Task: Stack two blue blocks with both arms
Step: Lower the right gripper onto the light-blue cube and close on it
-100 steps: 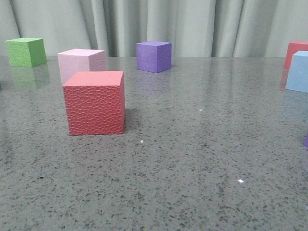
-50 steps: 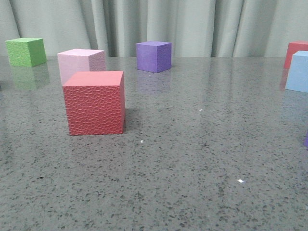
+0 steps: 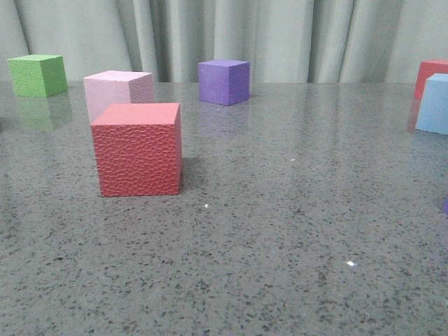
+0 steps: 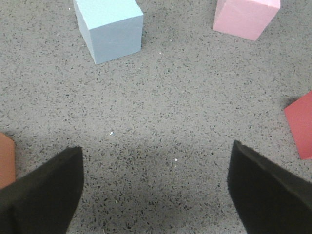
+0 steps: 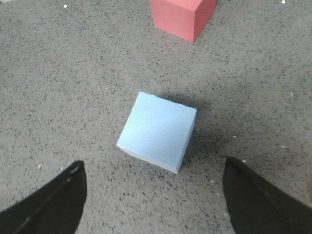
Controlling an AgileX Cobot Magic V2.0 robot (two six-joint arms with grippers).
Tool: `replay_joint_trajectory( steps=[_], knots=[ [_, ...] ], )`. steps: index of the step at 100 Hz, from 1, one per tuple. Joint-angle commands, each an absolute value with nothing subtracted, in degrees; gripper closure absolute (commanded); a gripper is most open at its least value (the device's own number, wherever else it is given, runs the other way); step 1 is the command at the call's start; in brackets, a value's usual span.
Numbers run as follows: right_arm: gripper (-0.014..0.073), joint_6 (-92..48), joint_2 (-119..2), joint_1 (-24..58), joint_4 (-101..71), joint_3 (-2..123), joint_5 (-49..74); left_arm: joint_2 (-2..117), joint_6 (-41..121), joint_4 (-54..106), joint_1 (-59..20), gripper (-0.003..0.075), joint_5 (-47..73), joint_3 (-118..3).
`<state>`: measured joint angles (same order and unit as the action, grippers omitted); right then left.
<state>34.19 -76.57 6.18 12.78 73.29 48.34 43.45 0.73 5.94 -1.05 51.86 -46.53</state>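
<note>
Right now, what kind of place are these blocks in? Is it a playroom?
Probably a robot test table, not a playroom: a bare speckled grey tabletop, a plain curtain behind it, and foam cubes such as the blue block below the right end effector.

Blue block (image 3: 435, 103): cut off by the front view's right edge (only one shows there).
Red cube behind it (image 3: 428, 75): partly hidden, partly cropped.
Orange cube (image 4: 6, 160): only a sliver in the left wrist view.
Red cube (image 4: 301, 124): cropped at that view's edge.
</note>
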Motion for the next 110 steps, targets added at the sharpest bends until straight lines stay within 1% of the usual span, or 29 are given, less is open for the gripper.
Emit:
replay_joint_trajectory(
  steps=[1,38,110],
  knots=[
    [0.0016,35.3,-77.6,5.6,14.5,77.0,46.1,43.4,0.6,6.6,-1.4,0.0155,49.1,-48.4],
    [0.0016,36.9,-85.1,3.3,14.4,81.9,46.9,43.4,0.6,6.6,-1.4,0.0155,49.1,-48.4],
    [0.0016,37.3,-92.8,3.3,11.8,82.5,45.0,43.4,0.6,6.6,-1.4,0.0155,49.1,-48.4]
  ],
)
